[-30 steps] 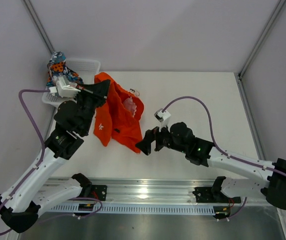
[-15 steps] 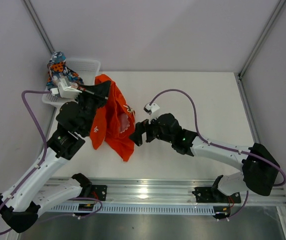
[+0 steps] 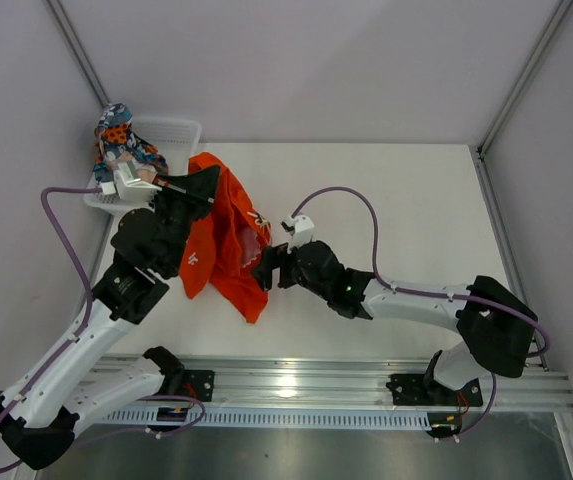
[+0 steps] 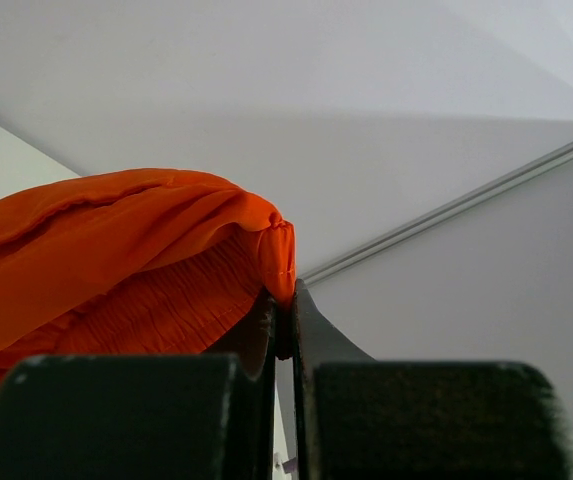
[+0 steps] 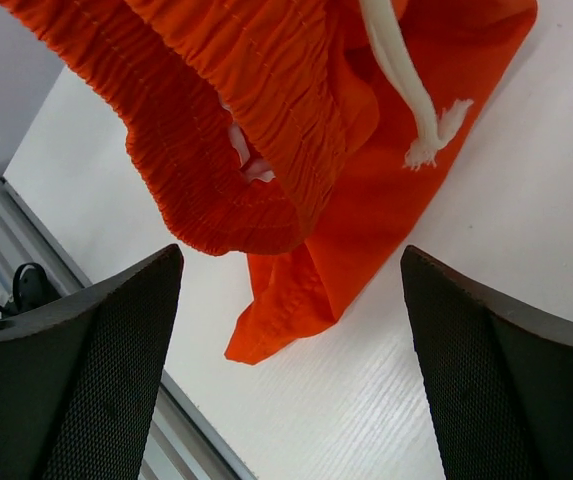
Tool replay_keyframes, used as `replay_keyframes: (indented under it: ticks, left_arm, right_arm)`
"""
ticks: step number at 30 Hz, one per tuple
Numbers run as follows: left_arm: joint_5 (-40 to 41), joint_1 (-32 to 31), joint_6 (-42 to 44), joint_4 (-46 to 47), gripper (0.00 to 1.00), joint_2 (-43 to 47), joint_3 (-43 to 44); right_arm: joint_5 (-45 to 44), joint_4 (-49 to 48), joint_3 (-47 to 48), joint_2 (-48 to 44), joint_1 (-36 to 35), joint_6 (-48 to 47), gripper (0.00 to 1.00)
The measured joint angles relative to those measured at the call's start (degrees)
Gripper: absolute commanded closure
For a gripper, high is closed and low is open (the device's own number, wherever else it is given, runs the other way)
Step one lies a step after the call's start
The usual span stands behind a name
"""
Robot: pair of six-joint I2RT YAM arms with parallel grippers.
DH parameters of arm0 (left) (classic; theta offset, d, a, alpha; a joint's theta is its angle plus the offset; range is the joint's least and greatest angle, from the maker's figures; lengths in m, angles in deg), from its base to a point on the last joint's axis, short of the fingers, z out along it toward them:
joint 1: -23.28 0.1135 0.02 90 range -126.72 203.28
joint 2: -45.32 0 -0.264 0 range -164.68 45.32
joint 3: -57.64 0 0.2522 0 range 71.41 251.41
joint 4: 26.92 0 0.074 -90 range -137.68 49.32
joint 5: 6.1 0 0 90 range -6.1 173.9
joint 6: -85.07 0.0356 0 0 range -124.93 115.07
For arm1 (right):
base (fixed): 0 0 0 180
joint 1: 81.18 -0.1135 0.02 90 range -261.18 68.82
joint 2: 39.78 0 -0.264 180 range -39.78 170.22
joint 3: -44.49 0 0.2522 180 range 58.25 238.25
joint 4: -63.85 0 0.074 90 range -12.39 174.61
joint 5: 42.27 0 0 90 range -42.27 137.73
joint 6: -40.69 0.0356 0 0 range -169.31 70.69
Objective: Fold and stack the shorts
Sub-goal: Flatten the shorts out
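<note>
The orange shorts (image 3: pixel 228 240) hang bunched above the white table, held up by their waistband. My left gripper (image 3: pixel 206 183) is shut on the waistband edge; in the left wrist view the orange fabric (image 4: pixel 136 250) is pinched between the closed fingers (image 4: pixel 311 345). My right gripper (image 3: pixel 266 270) is open and empty, close to the shorts' lower right side. In the right wrist view the ribbed waistband (image 5: pixel 236 140), white drawstring (image 5: pixel 406 90) and a hanging leg hem (image 5: pixel 286 300) lie ahead between the wide-open fingers (image 5: pixel 86 370). The printed shorts (image 3: pixel 121 138) sit in the basket at the back left.
A white mesh basket (image 3: pixel 171 133) stands at the table's back left corner, behind my left arm. An aluminium rail (image 3: pixel 296 385) runs along the near edge. Purple cables loop over both arms. Grey walls enclose the table.
My right gripper has moved left toward the shorts. The shorts' lower part drew in leftward and now hangs narrower. My left gripper kept its hold.
</note>
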Motion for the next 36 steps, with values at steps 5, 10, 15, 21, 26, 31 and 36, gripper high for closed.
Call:
replay_keyframes:
  ticks: [5, 10, 15, 21, 26, 31, 36]
  left_arm:
    - [0.0, 0.0, -0.3, 0.0, 1.00, -0.1, 0.0]
    - [0.0, 0.0, -0.4, 0.0, 1.00, -0.4, 0.0]
    - [0.0, 0.0, -0.4, 0.0, 1.00, -0.4, 0.0]
    - [0.0, 0.0, -0.4, 0.0, 1.00, -0.9, 0.0]
    - [0.0, 0.0, -0.4, 0.0, 1.00, -1.5, 0.0]
    - [0.0, -0.1, -0.5, -0.1, 1.00, -1.6, 0.0]
    - [0.2, -0.1, -0.5, -0.3, 1.00, -1.6, 0.0]
  right_arm:
    - [0.0, -4.6, -1.6, 0.7, -1.7, -0.1, 0.06]
    - [0.4, -7.2, -2.3, 0.8, -3.0, 0.1, 0.07]
    - [-1.7, -7.9, -2.2, 1.9, -3.9, 0.4, 0.07]
    - [-1.6, -9.0, -1.7, 3.5, -5.0, 0.3, 0.07]
    - [-2.2, -7.9, 2.1, 7.6, -5.6, 0.3, 0.09]
    - [-4.6, -6.8, 5.9, 11.0, -6.0, 0.4, 0.17]
    - [-9.1, -5.0, 7.7, 13.4, -6.1, 1.0, 0.35]
